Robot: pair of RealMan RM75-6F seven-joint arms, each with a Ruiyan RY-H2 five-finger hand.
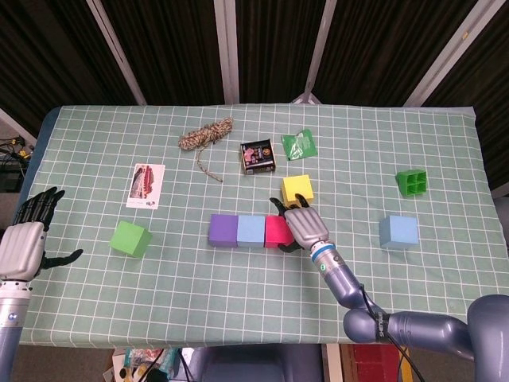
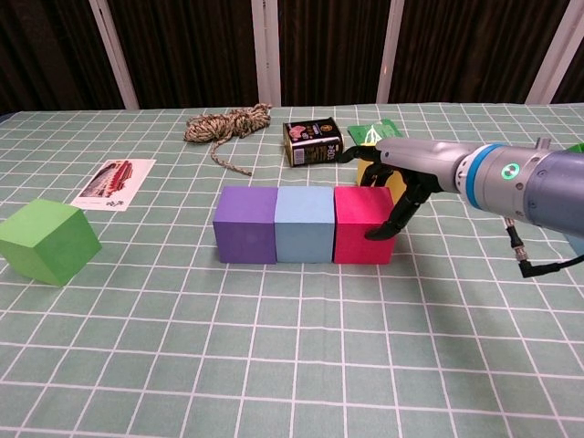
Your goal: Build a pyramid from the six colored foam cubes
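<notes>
Right hand [image 1: 305, 228] rests on the pink cube [image 1: 276, 231] — beside light-blue cube [image 1: 251, 231] (purple cube [image 1: 223, 230] leftmost).

**Camera positions: two views, one worktop**

Head view: mounted high, looking steeply down and forward over the whole worktop [image 1: 95, 286], all four edges in frame, dark slatted wall beyond. Distant; objects small.

Chest view: mounted lower, but well above the worktop [image 2: 274, 365], facing forward and down across the surface toward the same dark wall. Close; objects large, near edge cut off.

Shared area: middle of the worktop, namely the row of cubes [image 1: 250, 231] [image 2: 304, 224], rope coil [image 1: 205, 134] [image 2: 226, 121], printed card [image 1: 145, 185] [image 2: 113, 182], dark tin [image 1: 258, 157] [image 2: 313, 142], right robot hand [image 1: 304, 226] [image 2: 400, 175].
</notes>
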